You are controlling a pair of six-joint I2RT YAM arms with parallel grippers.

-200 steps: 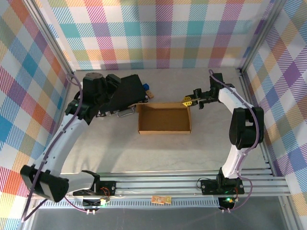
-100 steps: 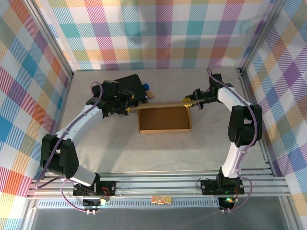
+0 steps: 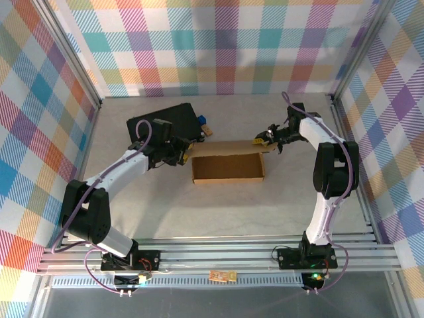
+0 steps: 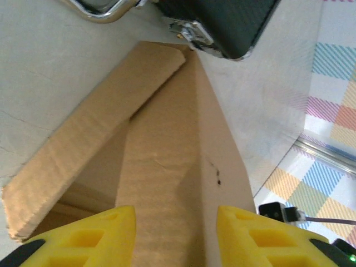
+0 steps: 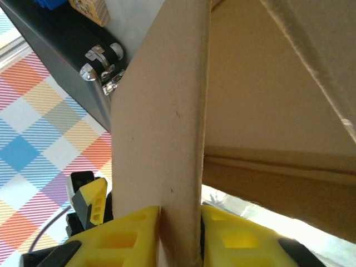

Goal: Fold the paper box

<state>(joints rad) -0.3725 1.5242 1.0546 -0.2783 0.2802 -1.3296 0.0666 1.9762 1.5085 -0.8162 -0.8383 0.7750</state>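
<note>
The paper box [image 3: 227, 173] sits open at mid-tabletop [image 3: 199, 212], just near of the black case [image 3: 173, 120]. The step in hand looks like folding its far wall. The right claw [image 5: 179, 214] is slightly open around the wall's right end, with a gap between its pads. The left claw [image 4: 175, 214] stands partly open astride the left end, gripping nothing. Next it likely must close there, so both turn the wall inward together.

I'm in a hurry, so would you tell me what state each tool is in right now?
Left tool: open, poised over a panel of the paper box, not pinching it.
Right tool: slightly open around an upright wall of the paper box.
</note>
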